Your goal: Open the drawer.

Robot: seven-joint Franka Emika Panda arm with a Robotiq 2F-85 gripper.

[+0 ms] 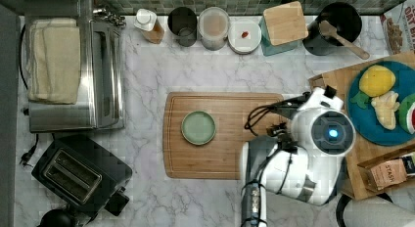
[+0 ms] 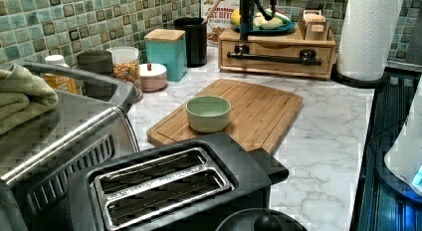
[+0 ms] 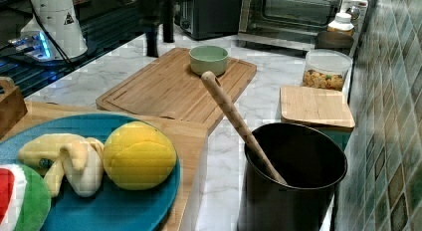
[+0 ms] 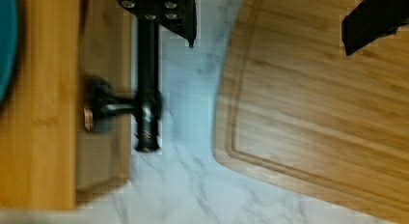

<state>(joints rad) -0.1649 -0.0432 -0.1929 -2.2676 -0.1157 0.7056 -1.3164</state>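
The drawer [image 2: 278, 54] is sitting shut in a light-wood box just beyond the cutting board [image 2: 239, 114] in the left view. Its long black bar handle [image 2: 274, 57] is running level across its front.

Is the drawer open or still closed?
Closed. In the left view the drawer front sits flush in its wooden box, with no gap, and its black handle hasn't been pulled out.

Readable print on a kitchen counter

"STASH" on a brown tea box [image 1: 387, 172], top view's right edge; cereal box [image 2: 215, 14] by the tiles reads partial "AT BIT"; black warning triangle on white robot base [image 3: 58, 19].
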